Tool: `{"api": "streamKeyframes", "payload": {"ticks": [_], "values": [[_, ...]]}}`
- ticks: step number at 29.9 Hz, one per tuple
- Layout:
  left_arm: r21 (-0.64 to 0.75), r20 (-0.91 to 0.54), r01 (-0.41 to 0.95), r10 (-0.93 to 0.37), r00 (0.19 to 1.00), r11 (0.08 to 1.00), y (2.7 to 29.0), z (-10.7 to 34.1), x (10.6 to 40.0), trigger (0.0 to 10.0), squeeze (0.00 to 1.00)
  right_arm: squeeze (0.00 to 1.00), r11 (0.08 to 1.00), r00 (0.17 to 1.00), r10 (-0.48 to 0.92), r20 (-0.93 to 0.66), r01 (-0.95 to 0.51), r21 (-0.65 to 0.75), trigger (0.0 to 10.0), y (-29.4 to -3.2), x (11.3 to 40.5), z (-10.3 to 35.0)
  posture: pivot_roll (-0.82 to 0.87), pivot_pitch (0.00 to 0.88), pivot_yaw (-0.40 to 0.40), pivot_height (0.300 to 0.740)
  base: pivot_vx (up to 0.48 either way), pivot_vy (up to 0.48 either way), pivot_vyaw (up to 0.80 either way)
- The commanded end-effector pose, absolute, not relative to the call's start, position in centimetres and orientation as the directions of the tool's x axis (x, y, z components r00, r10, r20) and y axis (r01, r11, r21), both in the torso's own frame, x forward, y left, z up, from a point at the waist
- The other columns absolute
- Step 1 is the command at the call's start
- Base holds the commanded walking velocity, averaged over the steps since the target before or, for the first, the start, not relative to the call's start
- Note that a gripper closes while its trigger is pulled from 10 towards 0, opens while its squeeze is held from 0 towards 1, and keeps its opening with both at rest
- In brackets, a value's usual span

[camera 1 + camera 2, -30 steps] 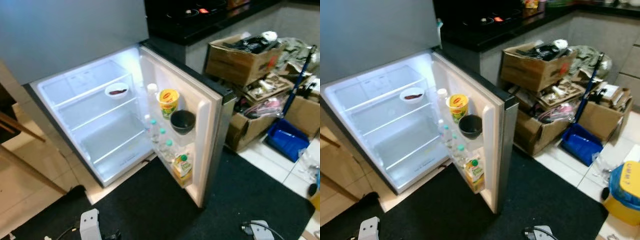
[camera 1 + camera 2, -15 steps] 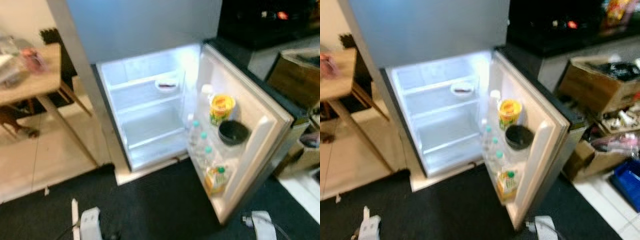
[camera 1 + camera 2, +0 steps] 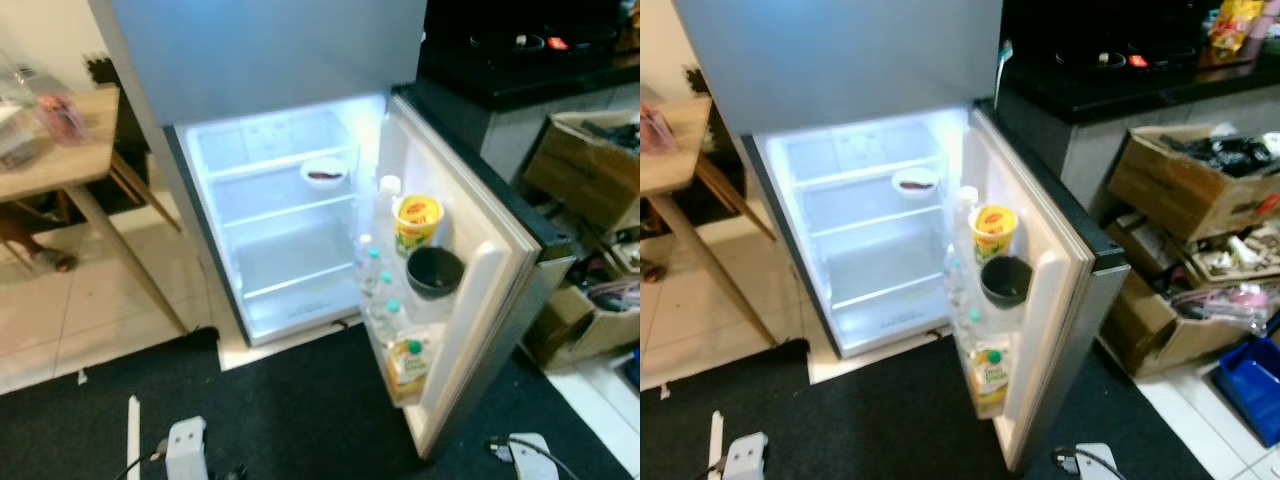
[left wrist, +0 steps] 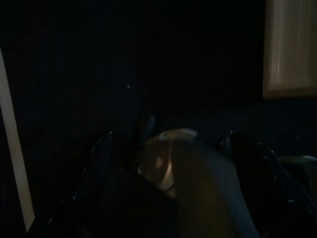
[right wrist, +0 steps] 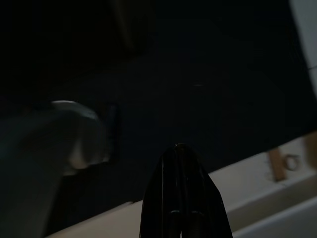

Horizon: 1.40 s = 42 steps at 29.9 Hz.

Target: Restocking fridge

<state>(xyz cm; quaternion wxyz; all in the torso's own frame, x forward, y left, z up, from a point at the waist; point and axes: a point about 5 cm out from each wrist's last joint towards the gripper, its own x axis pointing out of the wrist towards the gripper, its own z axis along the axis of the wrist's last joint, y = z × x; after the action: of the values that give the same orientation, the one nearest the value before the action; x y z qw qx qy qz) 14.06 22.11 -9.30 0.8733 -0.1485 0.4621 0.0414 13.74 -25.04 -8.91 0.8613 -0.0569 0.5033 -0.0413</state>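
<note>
R gripper hung idle, fingers pressed together; L fingers unclear. Camera had swung back right, re-centring open fridge; nothing carried yet.

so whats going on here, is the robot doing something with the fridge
The robot stands before a small fridge whose door is wide open. Neither arm handles anything; both hang low over the black mat. The right gripper has its fingers together. Inside, one small dish sits on the upper shelf; the door racks hold a yellow tub, a dark bowl, water bottles and a juice carton.
</note>
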Motion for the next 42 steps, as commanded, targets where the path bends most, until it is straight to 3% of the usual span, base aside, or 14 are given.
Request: {"api": "streamKeyframes", "payload": {"ticks": [1,11,22,23,25,26,33,34,36,37,39,42], "values": [[-0.204,-0.827,-0.201,-0.059,0.560,0.958,22.4,-9.3,14.0,10.0,0.00,0.00,0.990,0.475,-0.124,-0.871,0.005,-0.138,10.0,-24.8,13.2,-9.2,-0.07,0.001,0.034,0.740,0.000,0.000,0.00],[-0.211,-0.828,-0.209,-0.061,0.557,0.955,22.2,-9.4,13.8,10.0,0.00,0.00,0.985,0.530,-0.166,-0.832,0.051,-0.164,10.0,-25.6,14.3,-8.5,-0.07,0.001,0.038,0.740,0.000,0.000,0.00],[-0.210,-0.828,-0.195,-0.068,0.557,0.958,22.3,-9.3,13.9,10.0,0.00,0.00,0.954,0.804,-0.300,-0.513,0.261,-0.148,10.0,-29.0,24.6,-1.0,-0.06,0.001,0.041,0.740,0.000,0.000,0.00],[-0.210,-0.827,-0.195,-0.068,0.557,0.958,22.3,-9.3,13.9,10.0,0.00,0.00,0.950,0.824,-0.313,-0.473,0.274,-0.151,5.1,-29.3,25.6,0.1,-0.06,0.003,0.039,0.740,0.000,0.000,0.00],[-0.210,-0.827,-0.195,-0.068,0.557,0.958,22.3,-9.3,13.9,10.0,0.00,0.00,0.950,0.824,-0.313,-0.473,0.274,-0.151,5.1,-29.3,25.6,0.1,-0.06,0.003,0.039,0.740,0.000,0.000,0.00],[-0.214,-0.827,-0.198,-0.070,0.558,0.957,22.3,-9.3,13.9,10.0,0.00,0.00,0.948,0.868,-0.319,-0.380,0.291,-0.132,0.0,-29.7,27.9,2.5,-0.06,0.005,0.035,0.740,0.000,0.000,0.00],[-0.227,-0.827,-0.202,-0.079,0.556,0.953,21.8,-9.5,13.8,10.0,0.00,0.00,0.970,0.956,-0.241,-0.168,0.235,-0.055,0.0,-28.3,32.5,7.7,-0.06,0.011,0.022,0.740,0.000,0.000,0.00],[-0.229,-0.827,-0.202,-0.081,0.556,0.952,21.7,-9.5,13.8,10.0,0.00,0.00,0.976,0.965,-0.216,-0.148,0.211,-0.048,3.6,-27.8,33.0,8.3,-0.06,0.011,0.022,0.740,0.000,0.000,0.00],[-0.230,-0.827,-0.202,-0.082,0.556,0.952,21.7,-9.5,13.7,10.0,0.00,0.00,0.980,0.971,-0.197,-0.135,0.193,-0.044,3.6,-27.5,33.3,8.6,-0.06,0.011,0.022,0.740,0.000,0.000,0.00],[-0.232,-0.827,-0.202,-0.084,0.556,0.952,21.6,-9.5,13.7,10.0,0.00,0.00,0.986,0.979,-0.166,-0.119,0.162,-0.037,10.0,-27.0,33.7,9.1,-0.06,0.011,0.022,0.740,0.000,0.000,0.00],[-0.234,-0.827,-0.202,-0.085,0.556,0.951,21.6,-9.5,13.7,10.0,0.00,0.00,0.993,0.987,-0.117,-0.107,0.114,-0.032,10.0,-26.3,34.2,9.4,-0.07,0.015,0.018,0.740,0.000,0.000,0.00],[-0.238,-0.826,-0.202,-0.089,0.557,0.950,21.4,-9.6,13.7,10.0,0.00,0.00,0.997,0.992,0.064,-0.111,-0.069,-0.041,10.0,-23.8,34.9,9.7,-0.07,0.015,0.018,0.740,0.000,0.000,0.00]]}}
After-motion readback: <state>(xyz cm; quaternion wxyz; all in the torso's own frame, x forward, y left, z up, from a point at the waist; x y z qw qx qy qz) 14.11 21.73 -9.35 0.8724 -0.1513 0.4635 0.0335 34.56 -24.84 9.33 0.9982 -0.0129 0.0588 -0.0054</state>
